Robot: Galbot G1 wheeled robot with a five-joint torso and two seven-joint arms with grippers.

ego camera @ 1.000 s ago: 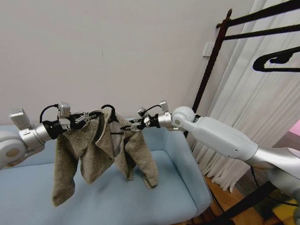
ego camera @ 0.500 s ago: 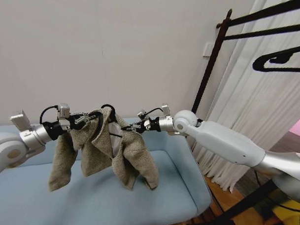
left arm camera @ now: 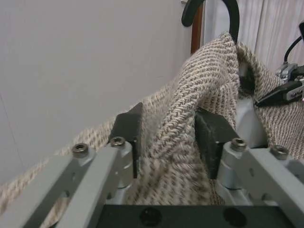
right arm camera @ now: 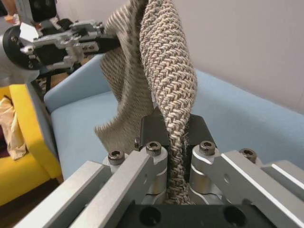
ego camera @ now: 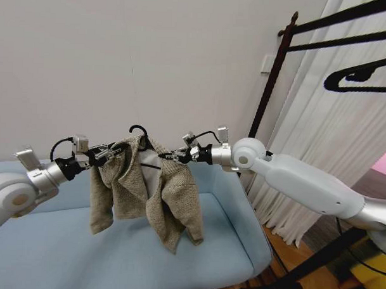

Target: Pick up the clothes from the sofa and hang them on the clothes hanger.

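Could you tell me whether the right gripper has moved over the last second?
Yes: the right gripper, shut on the cardigan, shifted slightly toward the rack pole.

The jacket point(ego camera: 147, 187) hangs between the left gripper point(ego camera: 107, 153) and the right gripper point(ego camera: 173, 158), one shoulder pinched in the right, the other between the left's opening jaws. Its hanger hook point(ego camera: 137, 131) sticks up between them. The sofa point(ego camera: 227, 247) lies below both. The clothes rack point(ego camera: 271, 77) stands right of the right gripper, with a second hanger point(ego camera: 360, 77) higher and farther right.
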